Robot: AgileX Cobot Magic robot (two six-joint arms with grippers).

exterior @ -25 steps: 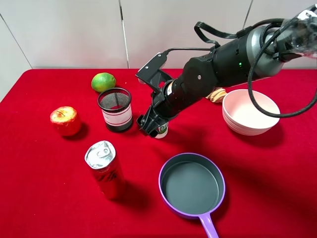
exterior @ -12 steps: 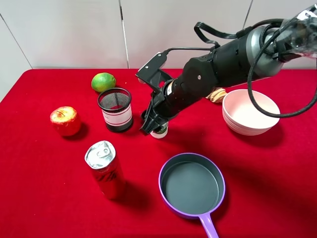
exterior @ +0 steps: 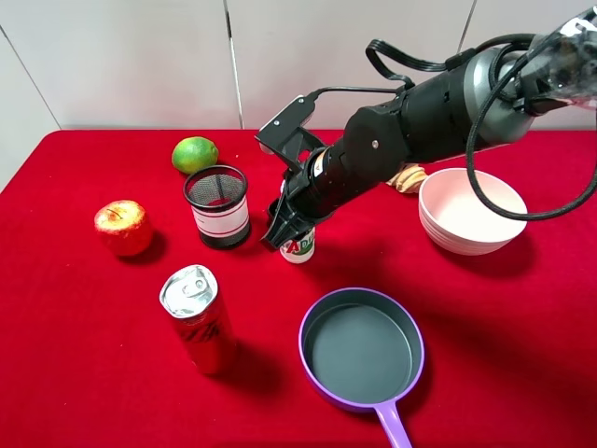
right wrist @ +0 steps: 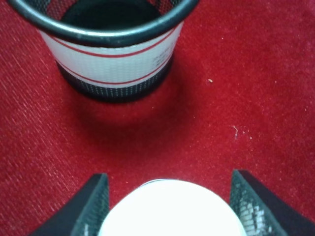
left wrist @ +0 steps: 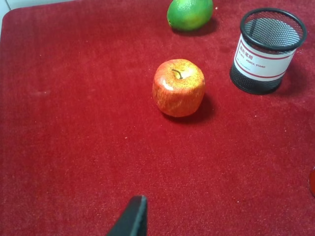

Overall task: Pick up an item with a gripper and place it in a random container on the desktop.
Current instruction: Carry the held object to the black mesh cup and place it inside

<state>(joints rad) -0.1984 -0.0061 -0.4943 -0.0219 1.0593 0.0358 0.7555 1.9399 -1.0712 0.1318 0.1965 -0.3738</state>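
The small white bottle (exterior: pixel 298 248) with a green-and-red label stands on the red cloth (exterior: pixel 84 373), just right of the black mesh cup (exterior: pixel 216 207). My right gripper (exterior: pixel 284 231) reaches across from the right and hangs over the bottle's top. In the right wrist view the bottle's white cap (right wrist: pixel 172 209) sits between the two fingers (right wrist: pixel 91 206), with the mesh cup (right wrist: pixel 115 54) a short way beyond. The jaws stand apart at either side of the cap. Only one fingertip (left wrist: pixel 133 219) of the left gripper shows, over bare cloth short of the mesh cup (left wrist: pixel 268 49).
A red apple (exterior: pixel 122 227) and a green lime (exterior: pixel 195 154) lie left of the cup; both show in the left wrist view, apple (left wrist: pixel 178 87) and lime (left wrist: pixel 190 12). A red can (exterior: pixel 198 317) stands front left. A purple pan (exterior: pixel 304 347) sits front centre, a pink bowl (exterior: pixel 471 224) at right.
My right gripper has risen and tilted a little at the bottle, so more of the bottle's label shows. The bottle stays in the same spot on the cloth.
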